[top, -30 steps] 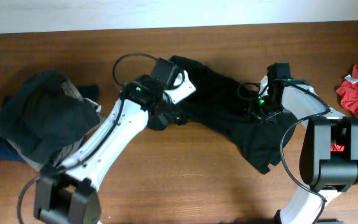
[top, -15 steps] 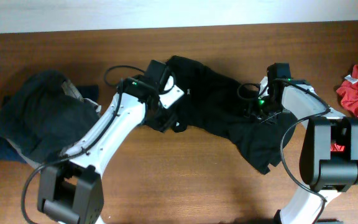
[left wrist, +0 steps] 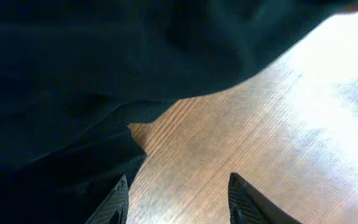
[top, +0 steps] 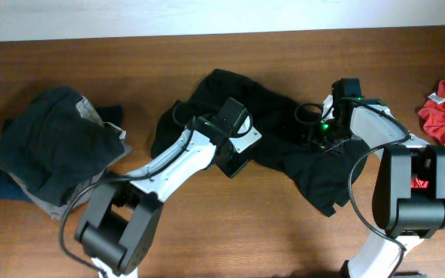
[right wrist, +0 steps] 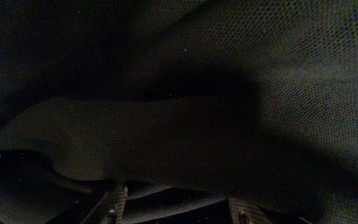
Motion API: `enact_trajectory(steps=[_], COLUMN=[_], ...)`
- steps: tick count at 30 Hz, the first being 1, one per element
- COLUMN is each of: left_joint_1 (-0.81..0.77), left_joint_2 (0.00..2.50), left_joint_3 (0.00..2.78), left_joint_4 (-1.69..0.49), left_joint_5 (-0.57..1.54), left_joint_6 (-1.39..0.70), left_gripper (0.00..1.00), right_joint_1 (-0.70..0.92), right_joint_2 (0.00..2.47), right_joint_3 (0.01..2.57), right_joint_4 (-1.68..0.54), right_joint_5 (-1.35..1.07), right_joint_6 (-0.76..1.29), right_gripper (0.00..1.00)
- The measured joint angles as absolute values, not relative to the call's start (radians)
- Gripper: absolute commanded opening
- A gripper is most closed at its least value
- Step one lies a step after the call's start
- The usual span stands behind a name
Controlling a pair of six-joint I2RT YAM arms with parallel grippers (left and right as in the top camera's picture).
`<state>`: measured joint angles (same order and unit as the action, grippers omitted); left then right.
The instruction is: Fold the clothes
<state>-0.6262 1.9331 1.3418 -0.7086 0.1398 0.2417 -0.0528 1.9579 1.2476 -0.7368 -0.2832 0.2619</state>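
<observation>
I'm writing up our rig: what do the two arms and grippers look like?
Both the left arm and right arm have white links, black joints and blocky black bases. A thin black cable loops off each, and a green light glows near each wrist. The left gripper and right gripper each end in two dark, pointed fingers.

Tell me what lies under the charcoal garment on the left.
A navy piece and lighter grey cloth poke out beneath the charcoal garment; anything else under it is covered.
</observation>
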Motion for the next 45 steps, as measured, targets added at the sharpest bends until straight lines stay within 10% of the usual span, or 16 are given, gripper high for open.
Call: enact_trajectory(steps=[10, 18, 41, 45], left_joint_1=[-0.626, -0.627, -0.543, -0.508], left_joint_2=[1.945, 1.995, 1.439, 1.404], left_joint_3=[1.34, 1.34, 1.479, 1.478], left_joint_4=[-0.655, -0.635, -1.064, -1.084], left_joint_5=[0.03, 0.027, -0.176, -0.249], left_joint_6=[0.227, 0.209, 0.144, 0.104], left_gripper=[0.57, 0.0, 0.0, 0.0], right_joint_1=[-0.053, -0.053, -0.278, -0.305], right_joint_2=[1.958, 1.958, 1.906, 1.906], right_joint_3=[1.248, 1.248, 1.247, 1.243], right_joint_4=[-0.737, -0.741, -0.967, -0.954], right_joint_5=[-0.284, -0.283, -0.256, -0.247], right_joint_6=[0.262, 0.262, 0.249, 0.242], right_gripper=[0.59, 0.59, 0.62, 0.4])
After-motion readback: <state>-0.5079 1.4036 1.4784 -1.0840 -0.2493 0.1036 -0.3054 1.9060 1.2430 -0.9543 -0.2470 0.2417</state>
